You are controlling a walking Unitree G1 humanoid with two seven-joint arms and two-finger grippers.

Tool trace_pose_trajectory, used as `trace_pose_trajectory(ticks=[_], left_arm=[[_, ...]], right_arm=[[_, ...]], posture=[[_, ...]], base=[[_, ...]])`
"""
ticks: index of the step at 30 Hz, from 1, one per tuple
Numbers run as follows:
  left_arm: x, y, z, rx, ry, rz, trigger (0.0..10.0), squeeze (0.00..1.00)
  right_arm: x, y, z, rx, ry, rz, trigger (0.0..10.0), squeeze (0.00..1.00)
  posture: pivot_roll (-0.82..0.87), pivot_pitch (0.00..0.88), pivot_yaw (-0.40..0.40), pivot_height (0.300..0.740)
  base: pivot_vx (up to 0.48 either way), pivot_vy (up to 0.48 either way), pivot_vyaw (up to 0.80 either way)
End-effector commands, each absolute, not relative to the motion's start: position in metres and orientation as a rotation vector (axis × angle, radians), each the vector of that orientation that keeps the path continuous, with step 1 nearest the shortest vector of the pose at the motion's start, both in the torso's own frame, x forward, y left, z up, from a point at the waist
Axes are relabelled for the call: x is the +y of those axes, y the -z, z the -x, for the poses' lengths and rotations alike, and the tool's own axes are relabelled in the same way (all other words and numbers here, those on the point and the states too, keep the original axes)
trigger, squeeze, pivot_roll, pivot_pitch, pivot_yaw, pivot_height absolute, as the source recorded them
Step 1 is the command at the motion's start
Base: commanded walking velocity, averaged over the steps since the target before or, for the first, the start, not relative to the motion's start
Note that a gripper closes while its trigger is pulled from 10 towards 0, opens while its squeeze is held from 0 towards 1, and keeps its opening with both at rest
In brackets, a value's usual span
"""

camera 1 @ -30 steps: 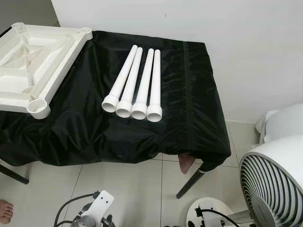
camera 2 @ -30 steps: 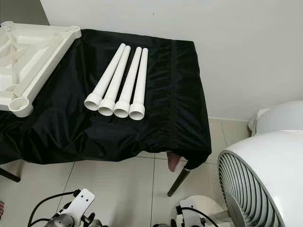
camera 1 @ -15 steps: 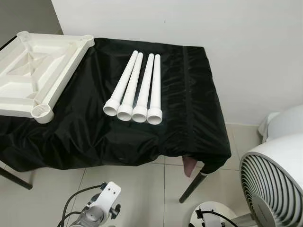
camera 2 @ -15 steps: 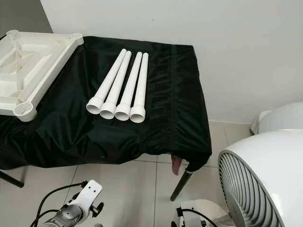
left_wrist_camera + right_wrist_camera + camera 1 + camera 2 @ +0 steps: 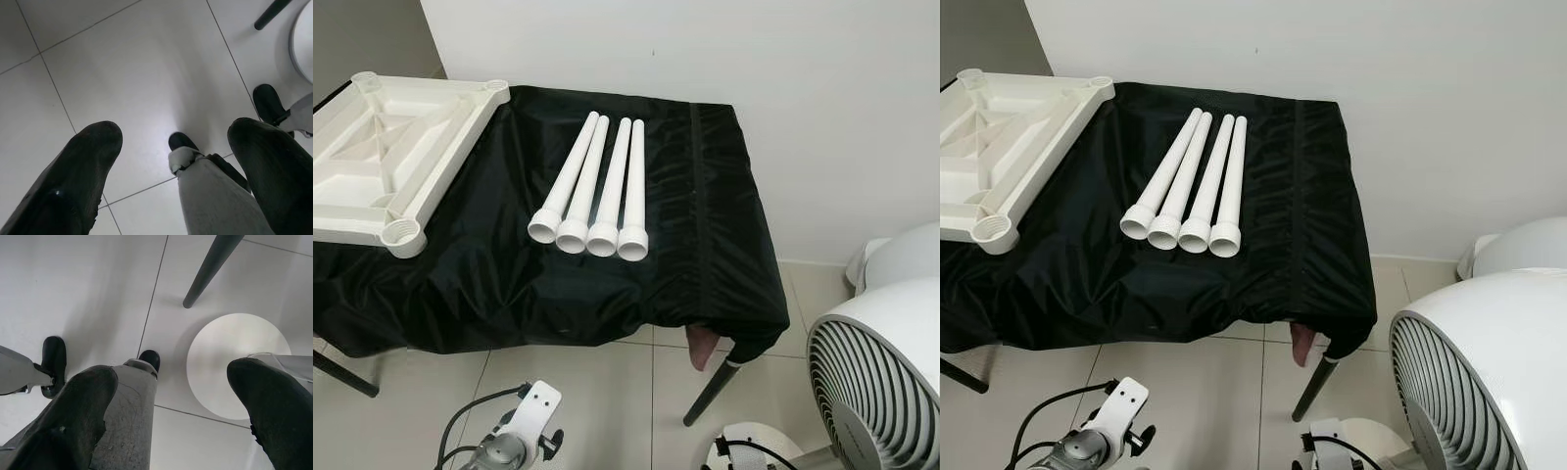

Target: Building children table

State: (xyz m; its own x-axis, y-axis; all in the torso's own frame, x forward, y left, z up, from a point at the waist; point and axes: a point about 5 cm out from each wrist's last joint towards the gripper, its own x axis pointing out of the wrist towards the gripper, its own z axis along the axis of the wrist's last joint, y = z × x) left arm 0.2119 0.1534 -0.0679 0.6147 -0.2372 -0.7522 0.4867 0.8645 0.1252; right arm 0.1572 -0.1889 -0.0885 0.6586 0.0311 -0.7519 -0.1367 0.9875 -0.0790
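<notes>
Both pincers hang low beside the robot's legs, pointed at the tiled floor (image 5: 122, 73), and neither has anything between its fingers. The left gripper (image 5: 173, 161) has its two black fingers spread wide, with the robot's own foot and shin visible through the gap; the right gripper (image 5: 171, 406) is likewise spread, looking down past a shin at a white round fan base (image 5: 237, 364) and a dark table leg (image 5: 210, 269). Judged from this, the arms are idle and no assembly step has begun.

Four white legs (image 5: 592, 181) lie on a black cloth (image 5: 705, 255), side by side and touching, their wide collared open ends toward the robot and their narrow ends toward the wall. The layout appears deliberate: parts sorted and presented for easy pick-up, open ends nearest. They are plain smooth plastic tubes, slightly tapered, and would likely roll if nudged.

To the robot's left on the same cloth rests the white tabletop (image 5: 386, 162), turned underside up, ribs and corner sockets exposed. The nearest corner socket (image 5: 403, 236) is round and threaded, facing upward, which suits receiving a leg. Tabletop and legs are apart, not touching.

The cloth drapes over a work table with dark legs. A large white fan (image 5: 881, 382) stands on the floor at the robot's right, close to the table corner.
</notes>
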Motion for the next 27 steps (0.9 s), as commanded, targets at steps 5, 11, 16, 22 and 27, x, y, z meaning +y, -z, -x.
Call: trace_pose_trajectory(ticks=[5, 11, 16, 22, 27], left_arm=[[0.1558, 0.0761, -0.1993, 0.878, 0.411, -0.321, 10.0, 0.00], [0.1558, 0.0762, -0.1992, 0.882, 0.408, -0.316, 10.0, 0.00], [0.1568, 0.0756, -0.2002, 0.877, 0.403, -0.317, 10.0, 0.00], [0.1584, 0.0753, -0.2006, 0.880, 0.400, -0.319, 10.0, 0.00], [0.1601, 0.0760, -0.1994, 0.886, 0.397, -0.322, 10.0, 0.00]], right_arm=[[-0.1891, 0.0940, -0.1446, 0.890, -0.077, 0.103, 10.0, 0.00], [-0.1882, 0.0948, -0.1424, 0.896, -0.082, 0.075, 10.0, 0.00], [-0.1884, 0.0957, -0.1403, 0.905, -0.077, 0.063, 10.0, 0.00], [-0.1873, 0.0960, -0.1405, 0.910, -0.080, 0.064, 10.0, 0.00], [-0.1846, 0.0970, -0.1396, 0.920, -0.084, 0.062, 10.0, 0.00]], posture=[[-0.05, 0.023, 0.024, 0.740], [-0.05, 0.025, 0.023, 0.740], [-0.04, 0.025, 0.021, 0.740], [-0.04, 0.022, 0.021, 0.740], [-0.03, 0.023, 0.020, 0.740]], base=[[0.000, 0.000, 0.00], [0.000, 0.000, 0.00], [0.000, 0.000, 0.00], [0.000, 0.048, 0.00], [0.000, 0.300, 0.00]])
